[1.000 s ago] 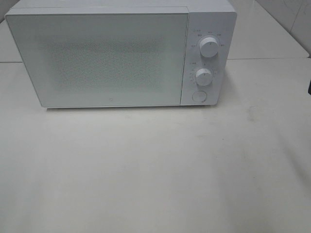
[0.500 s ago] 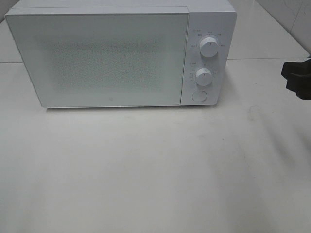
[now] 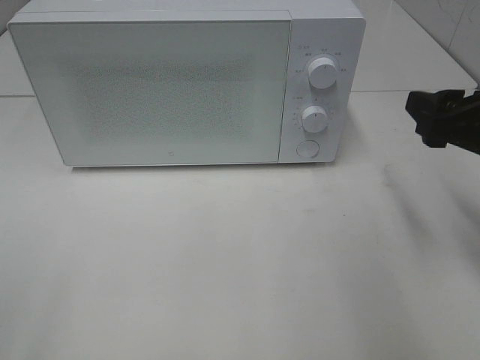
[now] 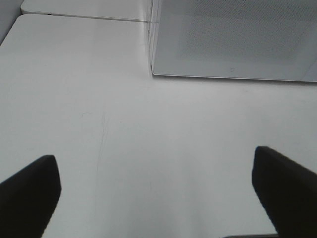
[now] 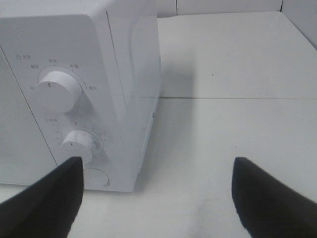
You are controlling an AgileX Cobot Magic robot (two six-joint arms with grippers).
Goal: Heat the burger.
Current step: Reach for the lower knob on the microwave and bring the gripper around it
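1. The left gripper (image 4: 153, 166) hung over the surface (image 3: 225, 262) towards its left edge, short of the microwave (image 3: 172, 90). Its jaws stood wide apart with nothing between them.
2. The microwave stood at the far edge of the surface, its door (image 3: 150, 45) shut. The burger showed in no view, and whether it sat behind that door could not be told.
3. Right of the door, the panel carried an upper knob (image 3: 322, 73), a lower knob (image 3: 314, 118) and a round button (image 3: 307, 148).
4. The right gripper (image 3: 424, 118) hovered over the surface's right edge, jaws spread and empty. It faced the panel but was well apart from it.
5. The step in hand looked like an approach to the controls. The next move would call for a level reach towards the panel. There the jaws would narrow around a knob, or one jaw tip would press the button if the door had to open first.
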